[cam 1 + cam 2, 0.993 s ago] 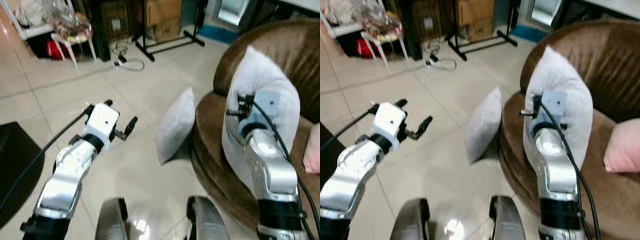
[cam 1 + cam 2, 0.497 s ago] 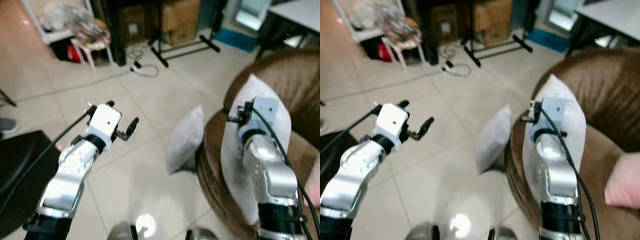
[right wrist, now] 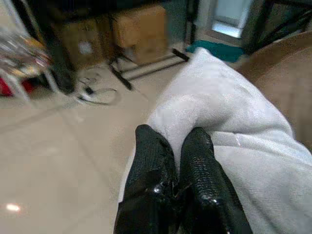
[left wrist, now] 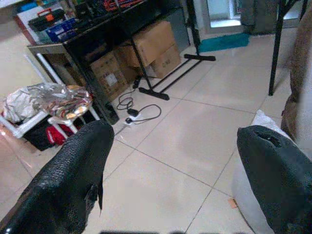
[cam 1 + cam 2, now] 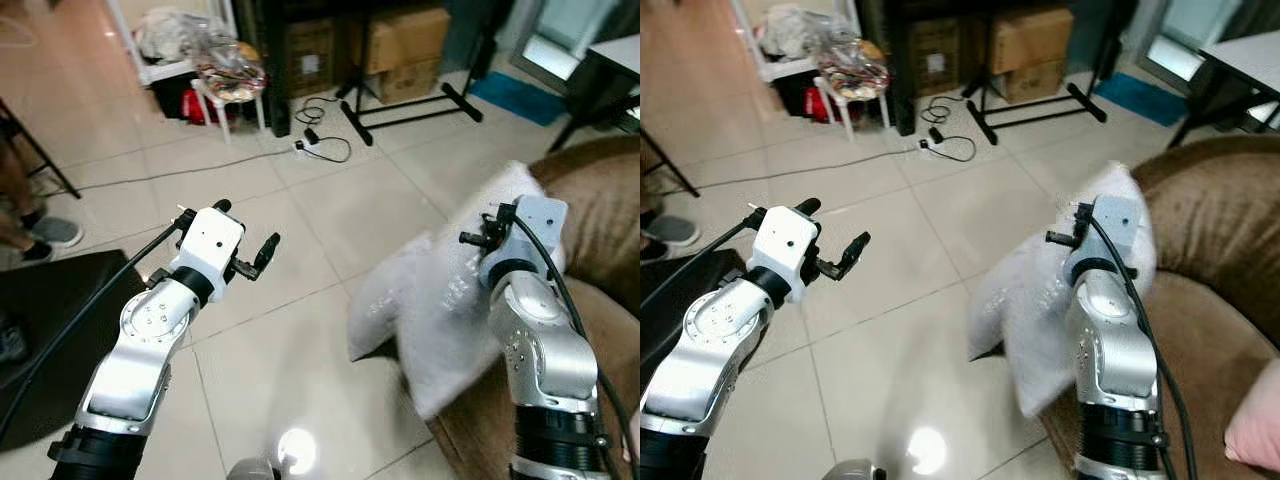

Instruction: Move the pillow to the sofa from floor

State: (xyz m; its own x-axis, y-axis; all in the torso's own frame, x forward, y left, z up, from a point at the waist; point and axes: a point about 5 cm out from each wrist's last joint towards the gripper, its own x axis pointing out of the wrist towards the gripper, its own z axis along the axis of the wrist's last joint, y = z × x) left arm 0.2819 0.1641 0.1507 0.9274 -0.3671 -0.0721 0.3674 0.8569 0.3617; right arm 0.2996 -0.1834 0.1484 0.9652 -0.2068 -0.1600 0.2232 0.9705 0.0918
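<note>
My right gripper [image 5: 478,238] is shut on a fold of a white pillow [image 5: 455,310], which it holds up at the front edge of the brown sofa [image 5: 600,190]. In the right wrist view both black fingers [image 3: 150,163] pinch the white fabric [image 3: 229,122]. Low beside the held pillow a second white shape [image 5: 380,300] blurs into it near the sofa's base. My left gripper [image 5: 256,256] hangs open over bare floor tiles, well to the left of the pillows, with nothing between its fingers [image 4: 73,180].
A pink cushion [image 5: 1255,430] lies on the sofa seat. Farther back are a black floor stand [image 5: 410,100], cardboard boxes [image 5: 405,40], a white stool with a bag [image 5: 228,80] and a cable [image 5: 325,140]. A black mat [image 5: 40,330] and a person's shoe [image 5: 45,232] are on the left.
The camera has swung, so more floor and less sofa show. The right gripper keeps its hold on the pillow. The left arm holds the same open pose.
</note>
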